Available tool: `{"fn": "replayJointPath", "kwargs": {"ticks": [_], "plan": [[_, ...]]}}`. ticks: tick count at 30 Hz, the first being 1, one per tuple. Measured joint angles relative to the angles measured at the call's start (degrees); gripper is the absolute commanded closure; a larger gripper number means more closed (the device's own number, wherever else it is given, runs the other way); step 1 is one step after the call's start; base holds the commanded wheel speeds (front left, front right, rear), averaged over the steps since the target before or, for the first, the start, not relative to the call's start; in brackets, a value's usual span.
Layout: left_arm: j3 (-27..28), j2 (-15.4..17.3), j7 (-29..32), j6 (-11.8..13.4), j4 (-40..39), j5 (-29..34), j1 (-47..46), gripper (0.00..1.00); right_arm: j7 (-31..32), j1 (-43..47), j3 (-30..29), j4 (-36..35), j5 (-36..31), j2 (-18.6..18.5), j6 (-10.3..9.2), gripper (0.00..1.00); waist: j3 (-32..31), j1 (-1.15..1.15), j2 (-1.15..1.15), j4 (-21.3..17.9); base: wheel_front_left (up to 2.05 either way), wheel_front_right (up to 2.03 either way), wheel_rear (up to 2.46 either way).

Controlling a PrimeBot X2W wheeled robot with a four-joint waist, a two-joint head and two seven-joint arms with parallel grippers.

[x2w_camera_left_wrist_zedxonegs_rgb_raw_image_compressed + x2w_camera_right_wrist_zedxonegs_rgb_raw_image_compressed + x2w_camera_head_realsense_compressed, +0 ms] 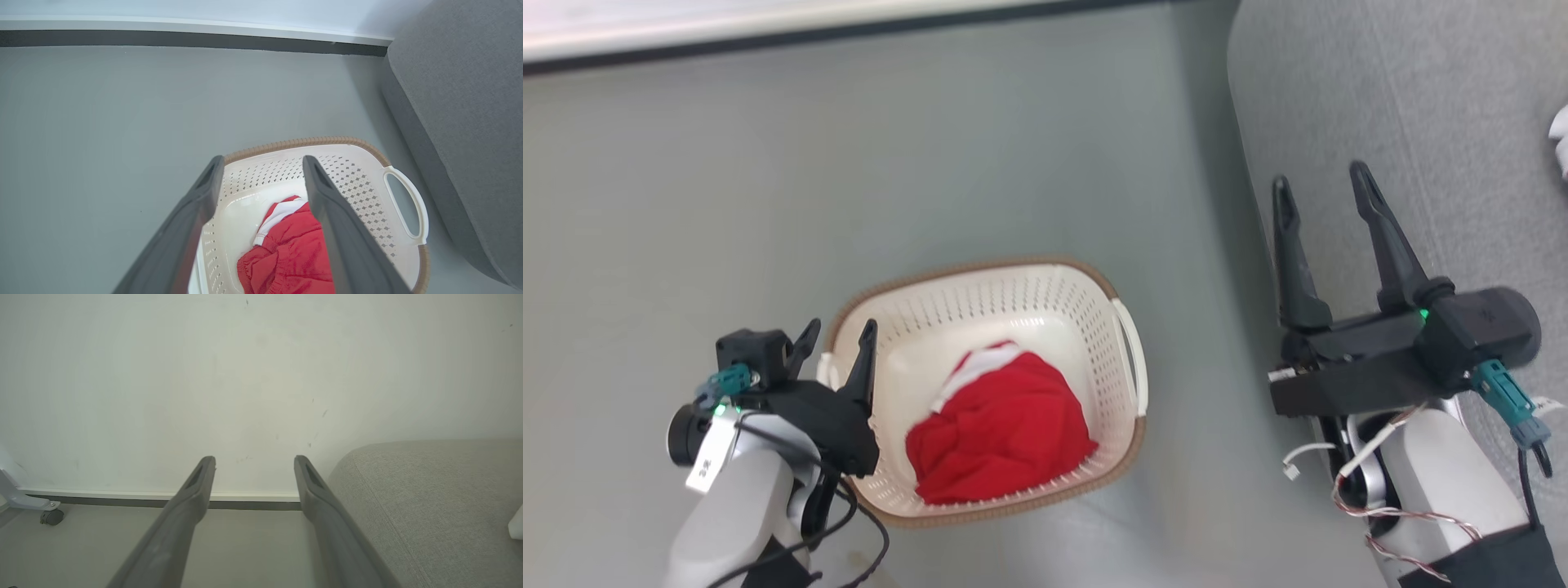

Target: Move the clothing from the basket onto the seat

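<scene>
While the clothing lies in the basket at the seat's nine o'clock, left pincer and right pincer gape empty, the transfer seemingly unstarted.

basket: on floor, centre
clothing: in basket, toward its 6 o'clock wall
seat: 3 o'clock of basket, apart
left end effector: over basket's 9 o'clock rim
right end effector: over seat's edge

We see grey floor, white wall on its far side, dark baseboard strip at the wall's foot, at left a white frame leg on a caster, at right a cut-off white thing.
</scene>
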Motion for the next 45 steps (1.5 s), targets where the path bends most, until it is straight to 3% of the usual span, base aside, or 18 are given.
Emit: {"fn": "replayJointPath", "kwargs": {"ticks": [15,29,45], "plan": [[3.4,2.8,-1.0,3.9,-10.0,-0.2,8.3,0.0,1.0,7.0,-1.9,0.8,1.6,-1.7,0.0,0.0,-10.4,0.01,0.0,3.3,0.0,0.0,0.0],[5.2,5.5,-1.0,9.1,-31.1,4.2,22.1,0.0,2.3,14.2,-3.5,0.8,4.0,-2.5,0.0,0.0,-18.4,0.01,0.0,5.3,0.0,0.0,0.0],[6.5,7.5,-1.0,12.5,-45.7,5.9,34.2,0.0,4.0,19.9,-4.3,0.2,5.1,-3.8,-0.01,0.0,-24.7,0.01,0.01,6.0,0.0,0.0,0.0]]}}
